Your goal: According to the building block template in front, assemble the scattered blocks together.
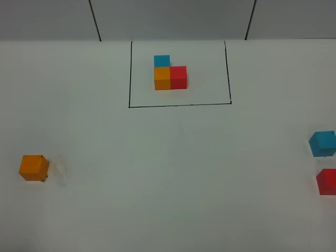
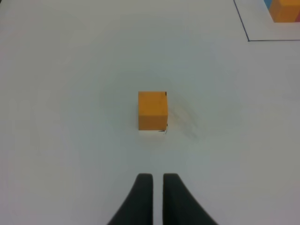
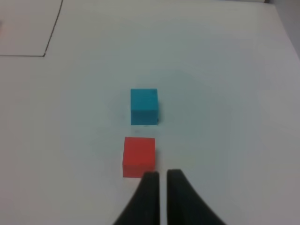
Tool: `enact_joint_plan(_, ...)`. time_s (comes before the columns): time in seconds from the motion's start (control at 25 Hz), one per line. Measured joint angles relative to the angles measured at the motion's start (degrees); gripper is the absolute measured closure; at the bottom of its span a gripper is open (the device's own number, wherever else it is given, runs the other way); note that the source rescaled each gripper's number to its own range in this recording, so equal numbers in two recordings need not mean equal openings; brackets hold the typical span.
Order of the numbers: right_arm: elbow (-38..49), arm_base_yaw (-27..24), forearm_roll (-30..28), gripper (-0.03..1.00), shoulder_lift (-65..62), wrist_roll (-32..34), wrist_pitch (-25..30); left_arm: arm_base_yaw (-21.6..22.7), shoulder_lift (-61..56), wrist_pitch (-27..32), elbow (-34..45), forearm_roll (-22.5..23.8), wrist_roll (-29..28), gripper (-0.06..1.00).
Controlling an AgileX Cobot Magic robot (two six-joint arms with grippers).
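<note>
The template (image 1: pixel 169 76) is an L of blue, orange and red cubes inside a thin black frame at the back middle of the white table. A loose orange cube (image 1: pixel 34 167) sits at the far left; in the left wrist view it (image 2: pixel 153 110) lies ahead of my left gripper (image 2: pixel 157 178), which is shut and empty. A loose sky-blue cube (image 1: pixel 322 143) and a loose red cube (image 1: pixel 327 181) sit at the far right edge. In the right wrist view my right gripper (image 3: pixel 159 175) is shut and empty, high above the table and short of the red cube (image 3: pixel 139 156), with the blue cube (image 3: pixel 144 106) beyond.
The black frame line (image 1: pixel 178 105) marks the template's area; a corner of it shows in the left wrist view (image 2: pixel 248 40) and in the right wrist view (image 3: pixel 44 55). The table's back edge meets a grey wall (image 1: pixel 168 18). Neither arm shows in the exterior view.
</note>
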Motion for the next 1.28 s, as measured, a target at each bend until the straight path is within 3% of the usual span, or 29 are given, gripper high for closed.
enact_joint_plan(1.28,0.0,0.0,0.0,0.97,0.0,0.0,0.0,0.0,0.6,0.0,0.0,0.1,0.1,0.94)
